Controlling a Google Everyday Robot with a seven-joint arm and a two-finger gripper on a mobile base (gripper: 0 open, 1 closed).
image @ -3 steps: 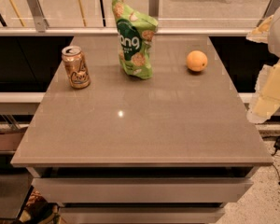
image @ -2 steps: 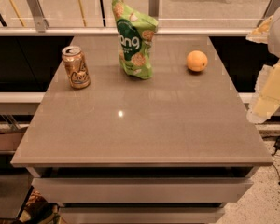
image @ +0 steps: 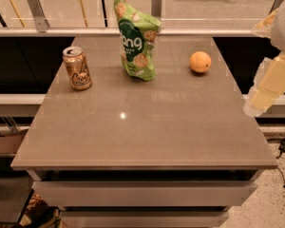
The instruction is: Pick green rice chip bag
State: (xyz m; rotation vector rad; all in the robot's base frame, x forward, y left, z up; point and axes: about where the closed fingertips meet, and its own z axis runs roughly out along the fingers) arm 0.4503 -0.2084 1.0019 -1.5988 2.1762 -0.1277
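Note:
The green rice chip bag (image: 137, 41) stands upright at the back middle of the grey table (image: 142, 132). It is a crinkled light-green pouch with a dark-green patch, white lettering and round tan rice-cake pictures. Cream-coloured fingers of my gripper (image: 271, 80) show at the right edge of the view, beside the table's right side and well apart from the bag. The gripper itself is partly in view.
A tan drink can (image: 77, 68) stands left of the bag. An orange (image: 200, 61) lies to its right. A glass railing with metal posts (image: 35, 8) runs behind the table. The table's front edge drops to drawers and the floor.

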